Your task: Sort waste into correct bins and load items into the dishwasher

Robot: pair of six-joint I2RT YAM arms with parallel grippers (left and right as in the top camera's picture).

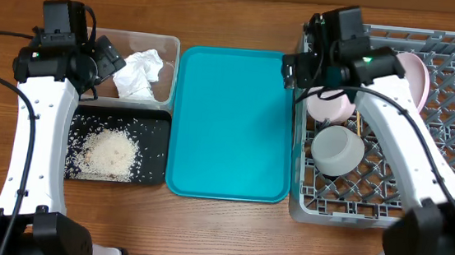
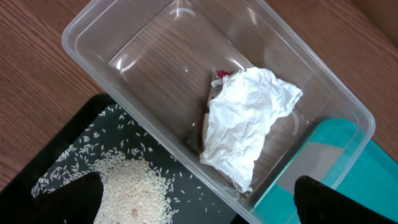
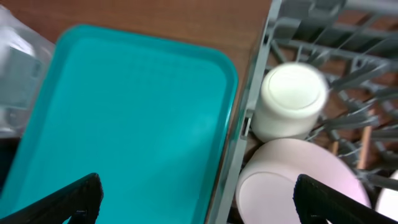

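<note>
Spread wide and empty, the left gripper (image 2: 205, 202) hangs over the clear tub (image 2: 93, 37), where the crumpled, papery tissue (image 2: 249, 124) half covers the crinkled red wrapper (image 2: 219, 74). The right gripper (image 3: 202, 202), just as wide and empty, hovers over the gap between the smooth teal tray (image 3: 124, 112) and the grey pegged rack (image 3: 273, 37), which holds the glossy pink bowl (image 3: 292, 180), white cup (image 3: 289, 99) and plate (image 1: 418, 74). A low sweep on the left could snag the feather-light tissue or jolt the shallow black tray (image 2: 56, 168) and scatter its loose rice (image 2: 134, 190), and on the right the fingers could catch the rack's rigid wall.
</note>
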